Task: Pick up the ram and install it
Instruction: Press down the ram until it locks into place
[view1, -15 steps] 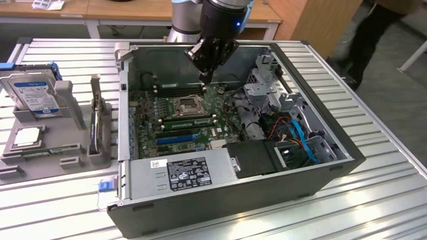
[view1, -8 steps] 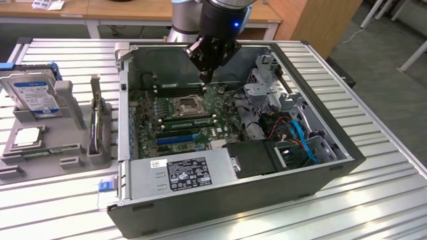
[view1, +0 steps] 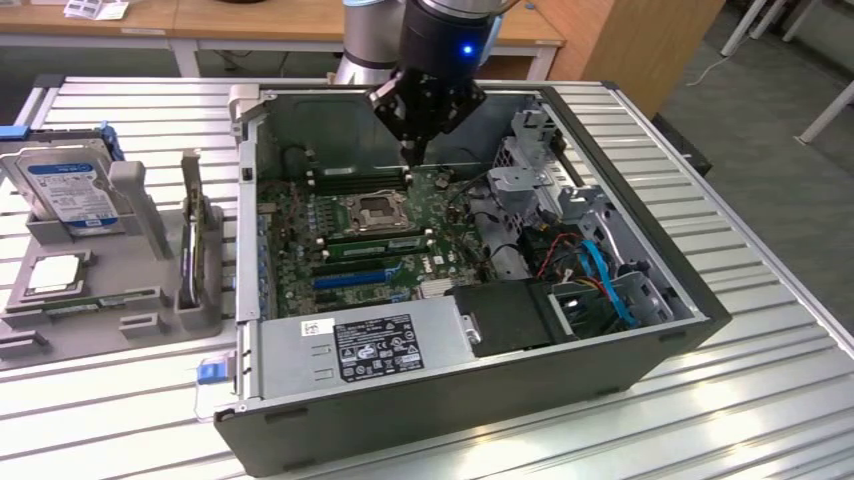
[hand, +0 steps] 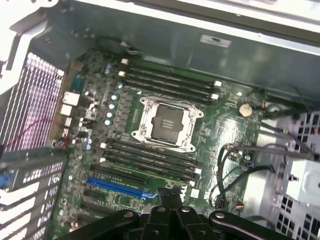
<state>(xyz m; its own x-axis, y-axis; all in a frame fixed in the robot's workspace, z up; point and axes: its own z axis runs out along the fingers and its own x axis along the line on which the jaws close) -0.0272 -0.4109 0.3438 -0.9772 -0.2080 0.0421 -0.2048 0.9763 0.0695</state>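
In the exterior view, the open computer case (view1: 587, 330) is lying on the slatted metal table (view1: 747, 400). The CPU socket (view1: 378, 208) is sitting empty in the middle of the motherboard (view1: 300, 225). The gripper (view1: 416, 155) is hanging inside the case, above the board on the CPU socket's power-supply side. Its fingers are pressing together into one narrow tip and are grasping nothing that can be seen. The ram (view1: 380, 243) is showing as a long green stick standing in the slot bank just beside the CPU socket, on the side towards the power supply (view1: 367, 345). It is lying apart from the gripper. Well off from the CPU socket, outside the case on the exterior view's left, a grey parts tray (view1: 134, 270) is holding a blue-labelled hard drive (view1: 70, 190) and a square silver processor (view1: 54, 275).

In the wrist view, the gripper (hand: 167, 192) is pointing down with its fingers closed against each other, over the memory slots (hand: 150, 160) that are running just beside the CPU socket (hand: 165, 122). A blue expansion slot (hand: 117, 182) is lying further out from the CPU socket on that same side. From this angle I cannot tell which slot is holding the ram.
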